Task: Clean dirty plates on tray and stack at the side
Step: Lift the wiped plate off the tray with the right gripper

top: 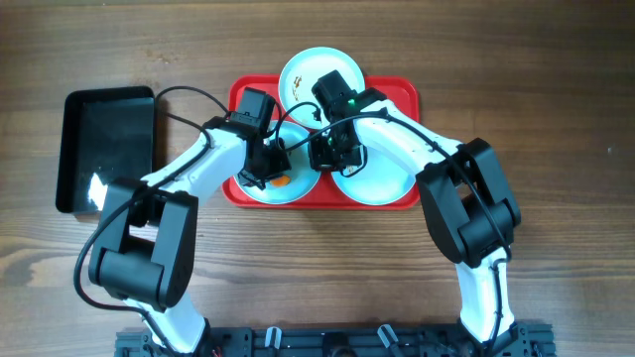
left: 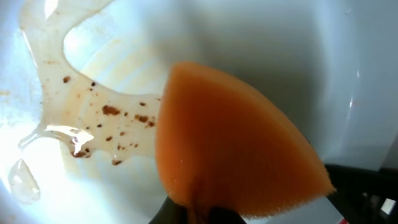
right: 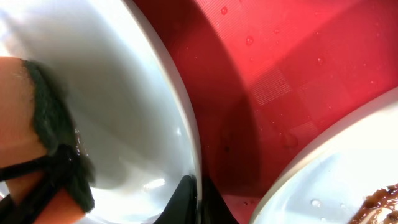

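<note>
The red tray (top: 402, 94) holds three pale plates. My left gripper (top: 266, 167) is shut on an orange sponge (top: 281, 180) and presses it onto the front-left plate (top: 303, 185). In the left wrist view the sponge (left: 236, 149) covers the jaws (left: 205, 214) and lies beside a wet brown smear (left: 93, 118) on that plate (left: 298, 43). My right gripper (top: 322, 151) is shut on the same plate's rim; the right wrist view shows its fingers (right: 198, 199) pinching the rim (right: 180, 124), with the tray (right: 298, 74) beside it. The back plate (top: 308, 69) carries a brown smear. The front-right plate (top: 377, 183) lies partly under my right arm.
A black rectangular bin (top: 104, 149) stands on the wooden table left of the tray. In the right wrist view, the edge of another plate with a brown smear (right: 373, 199) shows at the lower right. My right arm reaches over the tray's middle.
</note>
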Robot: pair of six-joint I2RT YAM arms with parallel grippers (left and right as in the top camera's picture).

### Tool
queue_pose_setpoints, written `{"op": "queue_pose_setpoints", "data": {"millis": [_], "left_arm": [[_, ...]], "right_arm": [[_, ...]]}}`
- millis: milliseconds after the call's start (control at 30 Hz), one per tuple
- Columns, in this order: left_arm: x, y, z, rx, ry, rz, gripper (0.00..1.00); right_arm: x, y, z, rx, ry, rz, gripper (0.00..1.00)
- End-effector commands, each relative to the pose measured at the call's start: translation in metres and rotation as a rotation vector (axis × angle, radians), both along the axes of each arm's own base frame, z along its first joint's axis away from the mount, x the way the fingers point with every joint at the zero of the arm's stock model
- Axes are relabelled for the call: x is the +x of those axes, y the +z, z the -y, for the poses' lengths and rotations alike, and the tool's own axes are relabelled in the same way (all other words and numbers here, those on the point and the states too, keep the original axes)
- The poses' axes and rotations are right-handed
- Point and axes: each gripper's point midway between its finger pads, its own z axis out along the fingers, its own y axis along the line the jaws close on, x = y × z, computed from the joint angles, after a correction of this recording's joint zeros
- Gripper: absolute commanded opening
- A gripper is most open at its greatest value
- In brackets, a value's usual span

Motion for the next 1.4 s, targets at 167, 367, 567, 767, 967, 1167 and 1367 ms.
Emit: {"op": "queue_pose_setpoints", "data": {"millis": [167, 367, 567, 767, 967, 1167, 1367], "left_arm": [[-0.005, -0.02, -0.093, 0.516, 0.065, 0.012, 0.04], [-0.002, -0.015, -0.099, 0.556, 0.094, 0.03, 0.04], [0.006, 0.007, -0.094, 0.505, 0.167, 0.081, 0.04], [0.022, 0.058, -0.059, 0.272, 0.172, 0.196, 0.04], [0.025, 0.115, -0.027, 0.045, 0.146, 0.319, 0.04], [0.019, 0.124, -0.03, 0.038, 0.149, 0.323, 0.04], [0.013, 0.117, -0.052, 0.064, 0.197, 0.27, 0.04]], "right_arm": [[-0.016, -0.029, 0.026, -0.138, 0.017, -0.051, 0.04], [-0.01, -0.014, 0.029, -0.164, 0.039, -0.024, 0.04], [0.005, 0.017, 0.038, -0.226, 0.029, 0.057, 0.04], [0.022, 0.058, 0.048, -0.288, 0.026, 0.154, 0.04], [0.035, 0.102, 0.058, -0.341, 0.023, 0.24, 0.04], [0.036, 0.121, 0.079, -0.467, 0.027, 0.271, 0.04], [0.035, 0.132, 0.086, -0.626, 0.07, 0.359, 0.04]]}}
